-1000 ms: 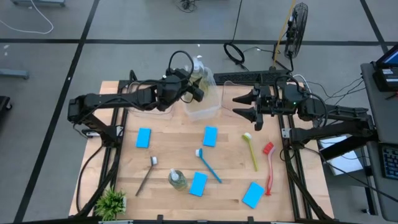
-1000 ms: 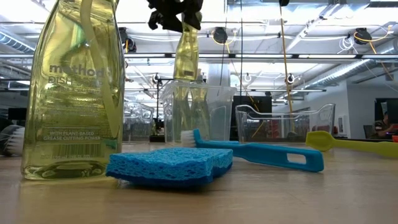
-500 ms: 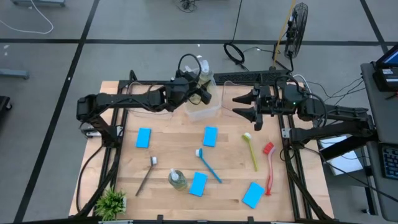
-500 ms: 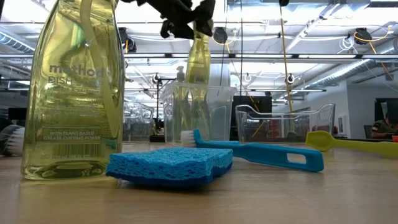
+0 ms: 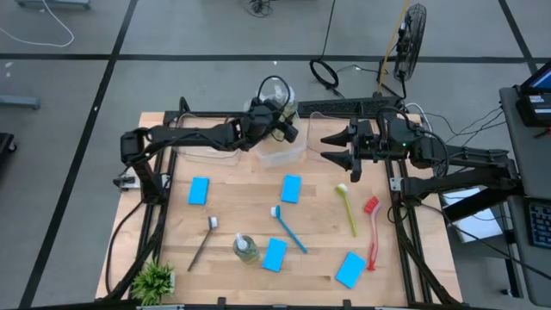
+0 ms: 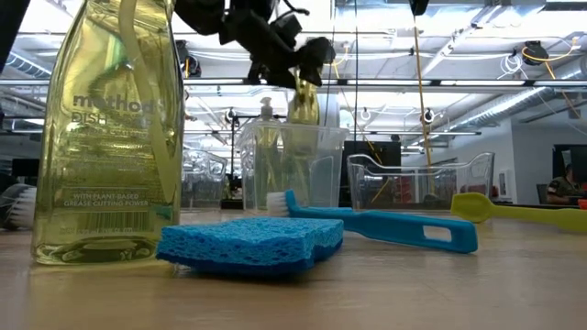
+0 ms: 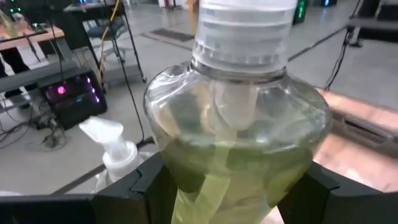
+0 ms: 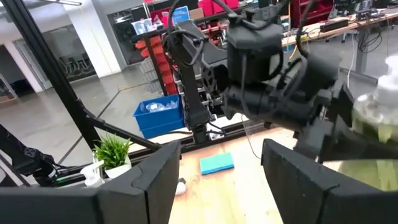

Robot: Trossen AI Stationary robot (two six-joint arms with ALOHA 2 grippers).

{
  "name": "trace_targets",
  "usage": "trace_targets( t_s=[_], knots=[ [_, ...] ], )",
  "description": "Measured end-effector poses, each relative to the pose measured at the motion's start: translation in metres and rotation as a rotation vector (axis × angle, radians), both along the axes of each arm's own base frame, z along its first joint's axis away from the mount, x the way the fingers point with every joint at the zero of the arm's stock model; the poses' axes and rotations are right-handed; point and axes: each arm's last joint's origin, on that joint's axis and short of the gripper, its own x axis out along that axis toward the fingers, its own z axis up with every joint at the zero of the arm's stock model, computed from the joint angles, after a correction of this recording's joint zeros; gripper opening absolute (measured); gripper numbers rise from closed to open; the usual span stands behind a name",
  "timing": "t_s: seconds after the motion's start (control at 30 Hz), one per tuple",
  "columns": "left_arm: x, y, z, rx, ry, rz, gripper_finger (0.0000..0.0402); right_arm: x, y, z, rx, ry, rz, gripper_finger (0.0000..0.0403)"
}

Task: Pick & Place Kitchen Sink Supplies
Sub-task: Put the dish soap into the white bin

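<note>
Between the left arm's jaws, pinched, a soap bottle (image 7: 239,143) hangs over a bin (image 5: 282,153).

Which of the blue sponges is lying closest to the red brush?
The sponge at the table's front right corner; its edge lies right beside the red brush, while the other three sit farther left.

bin (image 5: 282,155) upper centre of table | left gripper (image 5: 277,120) with soap bottle (image 6: 304,103) over bin | right gripper (image 5: 331,148) right of bin | sponges (image 5: 291,188), brushes (image 5: 289,229) across lower half | plant (image 5: 154,281) lower left corner
</note>
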Motion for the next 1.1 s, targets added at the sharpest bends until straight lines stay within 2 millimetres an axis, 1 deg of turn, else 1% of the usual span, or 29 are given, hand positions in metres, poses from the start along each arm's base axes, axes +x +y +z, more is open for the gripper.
trace_targets(
  t_s=[0.17,0.43,0.8,1.1],
  knots=[
    [0.007,0.005,-0.016,-0.002,0.035,0.005,0.0222,0.0,0.0,0.0,-0.004,0.001,0.0,0.0212],
    [0.012,0.013,-0.034,-0.013,0.079,0.016,0.0223,0.0,0.0,0.0,-0.004,0.001,0.0,0.0212],
    [0.014,0.018,-0.043,-0.028,0.105,-0.009,0.0224,0.0,0.0,0.0,-0.004,0.001,-0.001,0.0212],
    [0.011,0.027,-0.043,-0.065,0.078,-0.023,0.0224,0.0,0.0,0.0,-0.002,0.001,-0.001,0.0212]
  ],
)
